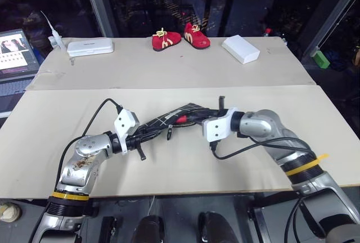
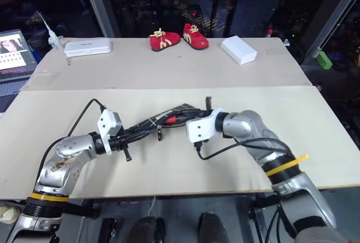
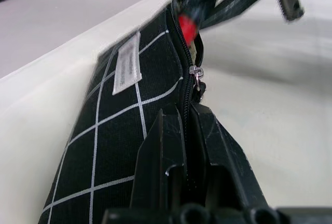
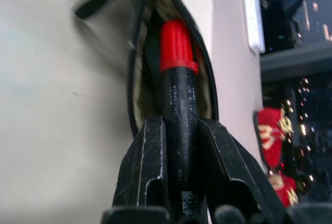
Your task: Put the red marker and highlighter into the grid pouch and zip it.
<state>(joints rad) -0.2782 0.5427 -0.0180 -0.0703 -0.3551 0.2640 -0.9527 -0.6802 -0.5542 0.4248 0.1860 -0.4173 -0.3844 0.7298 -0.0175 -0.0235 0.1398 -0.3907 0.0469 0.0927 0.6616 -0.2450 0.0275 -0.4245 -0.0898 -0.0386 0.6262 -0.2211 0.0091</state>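
The left gripper (image 3: 188, 130) sat nearest, its two black fingers pressed together on the zipper edge of the grid pouch (image 1: 160, 122), pinching the closed end of the fabric and holding it well above the table (image 1: 180, 170). Just past those fingertips hung the metal zipper pull (image 3: 196, 73), with the zip done up behind it and gaping beyond it. The pouch's white label (image 3: 127, 70) lay on the side panel just beside the left fingers.

Across from the left gripper, at the pouch's open end, the right gripper (image 4: 179, 130) pointed toward it, its fingers clamped on the black barrel of the red marker (image 4: 176, 68). The marker ran straight out ahead of the right fingertips, and its red cap end was inside the pouch's open mouth, between the two zipper edges. The highlighter could not be made out; whether it lay inside the pouch could not be told.

Well beyond both grippers, on the far table panel, stood a pair of small red shoes (image 1: 180, 39), a white box (image 1: 241, 49) to the right of them, and a flat white case (image 1: 90, 46) to the left. A laptop (image 1: 16, 57) sat off the far left edge.
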